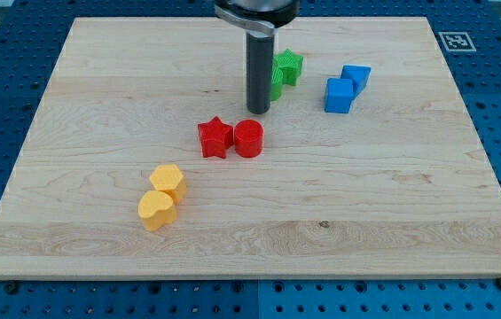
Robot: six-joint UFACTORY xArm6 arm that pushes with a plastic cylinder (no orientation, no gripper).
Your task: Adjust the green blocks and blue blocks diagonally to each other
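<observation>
A green star block (pixel 288 67) lies near the view's top centre, with a second green block (pixel 277 87) just below and left of it, partly hidden behind the rod. Two blue blocks sit to their right: a cube (pixel 339 95) and a second blue block (pixel 356 77) touching it at the upper right. My tip (pixel 258 110) rests on the board just left of and below the green blocks, close to the hidden one; whether it touches is unclear. The blue blocks are apart from the green ones.
A red star (pixel 215 137) and a red cylinder (pixel 248 139) sit side by side just below my tip. A yellow hexagon and a yellow heart lie touching at the lower left. The wooden board (pixel 410 204) lies on a blue perforated table.
</observation>
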